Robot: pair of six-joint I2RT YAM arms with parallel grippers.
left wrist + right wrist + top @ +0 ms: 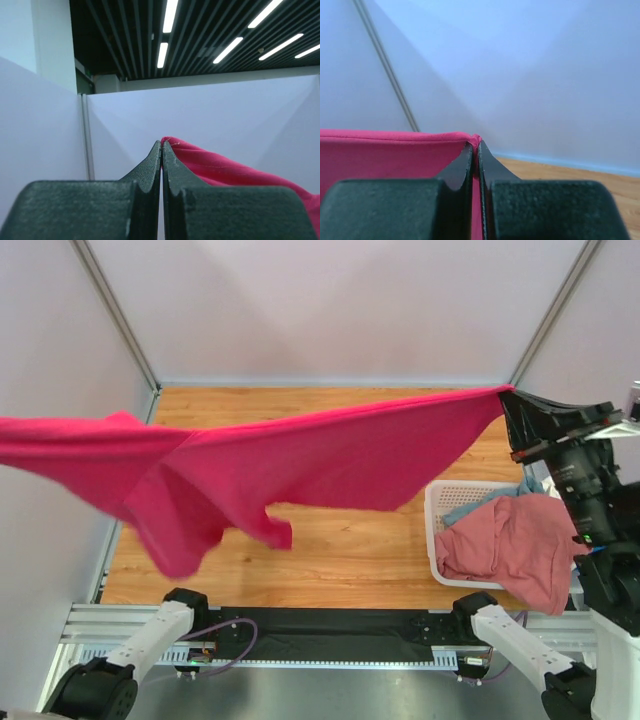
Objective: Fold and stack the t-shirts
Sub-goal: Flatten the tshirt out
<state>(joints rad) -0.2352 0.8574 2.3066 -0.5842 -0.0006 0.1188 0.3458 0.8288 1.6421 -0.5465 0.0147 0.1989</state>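
A magenta-red t-shirt (330, 455) hangs stretched in the air above the wooden table (340, 560), with a sleeve and folds drooping at the lower left. My right gripper (508, 398) is shut on its right corner, high at the back right. In the right wrist view the gripper (475, 142) pinches the cloth (380, 155) at the fingertips. My left gripper (162, 145) is shut on the shirt's other end (225, 167); it lies beyond the left edge of the top view. A dusty pink t-shirt (515, 540) and a blue t-shirt (478, 508) lie in the basket.
A white lattice basket (440, 502) stands at the table's right side, the pink shirt spilling over its front rim. White panel walls with metal posts (120, 320) enclose the table. A black strip (330, 625) and both arm bases run along the near edge.
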